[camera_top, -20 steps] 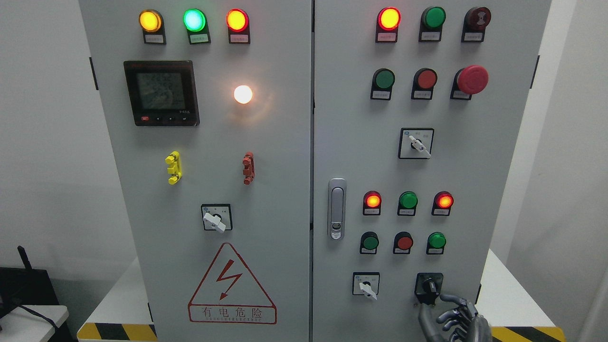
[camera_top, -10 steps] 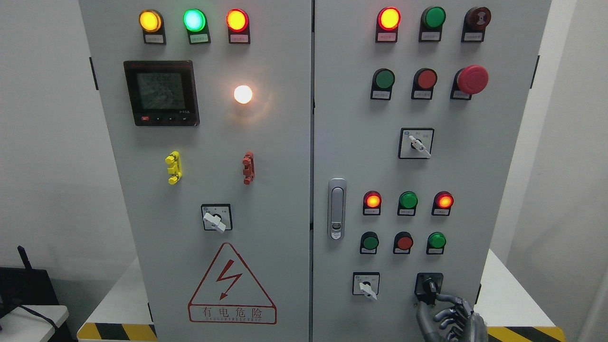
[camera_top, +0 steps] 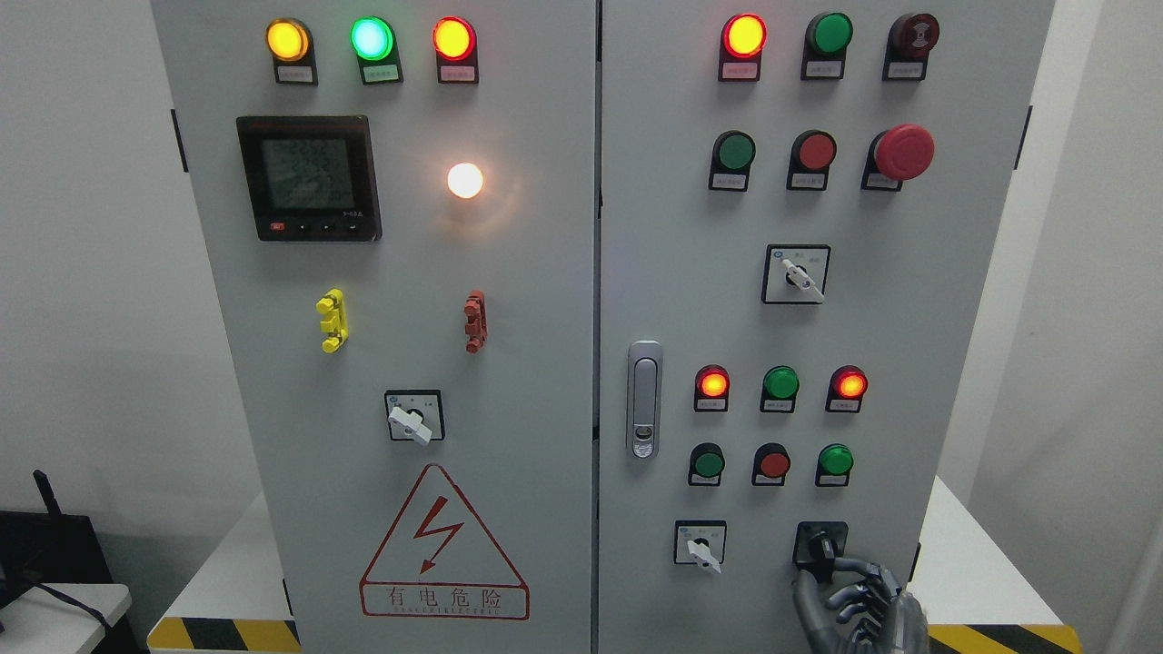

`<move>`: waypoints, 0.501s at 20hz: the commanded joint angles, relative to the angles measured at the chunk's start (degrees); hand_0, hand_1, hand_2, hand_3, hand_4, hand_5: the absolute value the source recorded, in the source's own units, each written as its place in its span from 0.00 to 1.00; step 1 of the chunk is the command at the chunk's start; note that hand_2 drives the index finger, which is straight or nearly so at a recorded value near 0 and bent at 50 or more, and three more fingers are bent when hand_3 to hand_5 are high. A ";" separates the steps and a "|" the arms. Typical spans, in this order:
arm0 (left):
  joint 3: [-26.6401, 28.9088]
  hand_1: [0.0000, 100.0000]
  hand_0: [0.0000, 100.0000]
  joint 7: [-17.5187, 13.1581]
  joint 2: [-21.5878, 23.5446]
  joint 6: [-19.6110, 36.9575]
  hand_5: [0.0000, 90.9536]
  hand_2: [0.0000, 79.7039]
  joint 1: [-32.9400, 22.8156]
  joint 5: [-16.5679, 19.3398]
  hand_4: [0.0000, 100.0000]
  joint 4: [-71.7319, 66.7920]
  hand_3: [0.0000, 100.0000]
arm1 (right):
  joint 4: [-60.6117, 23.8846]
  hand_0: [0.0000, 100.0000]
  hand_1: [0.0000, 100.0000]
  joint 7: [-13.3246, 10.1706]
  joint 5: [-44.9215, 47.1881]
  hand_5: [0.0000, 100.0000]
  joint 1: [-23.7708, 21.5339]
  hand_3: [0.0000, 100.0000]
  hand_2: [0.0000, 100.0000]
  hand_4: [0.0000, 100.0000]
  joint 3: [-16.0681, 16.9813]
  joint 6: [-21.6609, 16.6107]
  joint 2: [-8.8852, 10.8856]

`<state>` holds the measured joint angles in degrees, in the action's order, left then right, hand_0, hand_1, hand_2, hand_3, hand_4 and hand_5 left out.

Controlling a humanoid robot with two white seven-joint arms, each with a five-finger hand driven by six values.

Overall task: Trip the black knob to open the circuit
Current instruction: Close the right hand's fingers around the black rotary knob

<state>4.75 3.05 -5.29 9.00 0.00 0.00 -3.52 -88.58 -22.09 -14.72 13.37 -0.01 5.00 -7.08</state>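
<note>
Black knob (camera_top: 820,548), stubby on square plate, meets metallic right hand (camera_top: 859,607).

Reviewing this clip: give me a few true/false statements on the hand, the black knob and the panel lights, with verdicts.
1. The right hand is at the black knob, fingertips against it. True.
2. The red mushroom button sits at the panel's lower left. False: it is at the upper right.
3. The white lamp on the left door is lit. True.
4. The left hand is pressing a green button. False: no left hand shows.
</note>
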 commanded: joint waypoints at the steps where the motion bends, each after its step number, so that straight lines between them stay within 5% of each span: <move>1: 0.00 0.39 0.12 0.02 0.01 -0.03 0.00 0.00 0.44 1.93 0.00 0.00 0.00 | 0.51 0.34 0.77 -0.06 -0.04 0.97 0.16 0.79 0.45 0.86 -0.95 0.45 -0.13; 10: 0.00 0.39 0.12 0.02 0.01 -0.03 0.00 0.00 0.44 1.85 0.00 0.00 0.00 | 0.51 0.35 0.78 -0.06 0.05 0.98 0.43 0.81 0.46 0.87 -0.95 1.07 -0.13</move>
<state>4.75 3.05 -5.29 9.00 0.00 0.00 -3.51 -88.26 -22.14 -14.69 13.63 0.00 6.03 -7.17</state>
